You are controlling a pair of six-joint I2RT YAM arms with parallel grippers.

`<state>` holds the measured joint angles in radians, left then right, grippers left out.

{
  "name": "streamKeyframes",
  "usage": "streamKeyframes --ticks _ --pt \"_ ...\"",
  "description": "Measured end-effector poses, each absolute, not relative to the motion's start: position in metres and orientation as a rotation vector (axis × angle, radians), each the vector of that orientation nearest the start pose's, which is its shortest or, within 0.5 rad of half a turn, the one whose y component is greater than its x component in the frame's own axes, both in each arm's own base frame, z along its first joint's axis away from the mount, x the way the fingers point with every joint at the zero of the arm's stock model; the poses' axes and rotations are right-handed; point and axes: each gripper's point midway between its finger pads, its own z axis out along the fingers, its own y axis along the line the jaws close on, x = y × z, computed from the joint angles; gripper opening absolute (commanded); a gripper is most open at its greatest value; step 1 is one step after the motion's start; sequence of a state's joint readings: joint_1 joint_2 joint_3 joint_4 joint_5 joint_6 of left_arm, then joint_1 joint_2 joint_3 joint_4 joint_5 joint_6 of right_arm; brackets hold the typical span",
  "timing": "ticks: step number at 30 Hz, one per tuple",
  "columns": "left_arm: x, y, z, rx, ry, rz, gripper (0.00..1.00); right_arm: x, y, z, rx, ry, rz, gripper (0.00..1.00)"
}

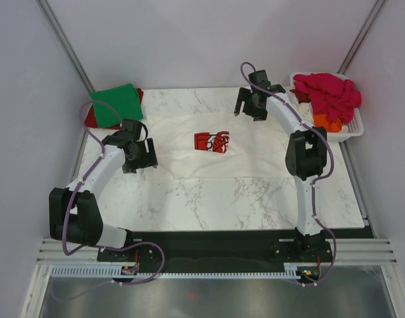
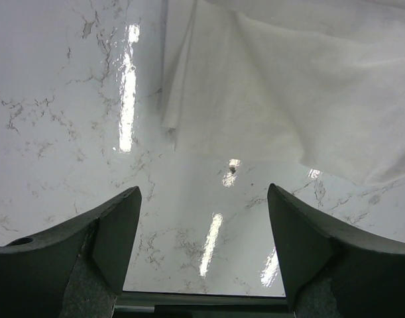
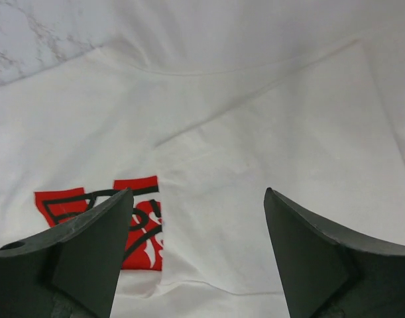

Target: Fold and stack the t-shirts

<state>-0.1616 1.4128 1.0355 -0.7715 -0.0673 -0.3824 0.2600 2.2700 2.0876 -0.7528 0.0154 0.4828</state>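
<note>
A large white t-shirt (image 1: 255, 149) with a red square print (image 1: 211, 142) lies flat across the marble table. Its right side is folded inward, the flap edge (image 3: 268, 165) partly covering the print (image 3: 139, 225). My left gripper (image 1: 140, 158) is open and empty above the shirt's left edge; the left wrist view shows bare table and a cloth edge (image 2: 182, 99) ahead. My right gripper (image 1: 250, 106) is open and empty above the shirt's far right part. A folded green shirt (image 1: 115, 105) lies on a red one (image 1: 89, 118) at the far left. Magenta (image 1: 328, 91) and orange (image 1: 328, 121) shirts fill the basket.
A white slatted basket (image 1: 353, 126) stands at the far right of the table. The marble table (image 1: 215, 205) shows bare in front of the white shirt. Grey walls close in on both sides.
</note>
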Motion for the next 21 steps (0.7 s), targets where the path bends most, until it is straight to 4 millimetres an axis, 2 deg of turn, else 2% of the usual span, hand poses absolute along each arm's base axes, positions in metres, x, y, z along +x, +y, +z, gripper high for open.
streamKeyframes --ticks 5,8,13,18,21 --pt "0.291 -0.052 0.096 -0.316 2.697 -0.071 0.84 0.519 0.136 0.094 0.295 2.551 0.139 0.88" --pt "0.291 -0.053 0.096 -0.312 2.699 -0.075 0.84 0.488 0.12 0.089 0.299 2.583 0.072 0.87" --pt "0.288 -0.061 0.092 -0.311 2.71 -0.105 0.87 0.433 0.106 0.09 0.3 2.592 0.072 0.88" --pt "0.271 -0.067 0.067 -0.39 2.791 -0.128 0.92 0.373 0.092 0.087 0.314 2.597 0.084 0.9" --pt "0.267 -0.069 0.053 -0.451 2.83 -0.124 0.94 0.352 0.084 0.081 0.337 2.593 0.091 0.9"
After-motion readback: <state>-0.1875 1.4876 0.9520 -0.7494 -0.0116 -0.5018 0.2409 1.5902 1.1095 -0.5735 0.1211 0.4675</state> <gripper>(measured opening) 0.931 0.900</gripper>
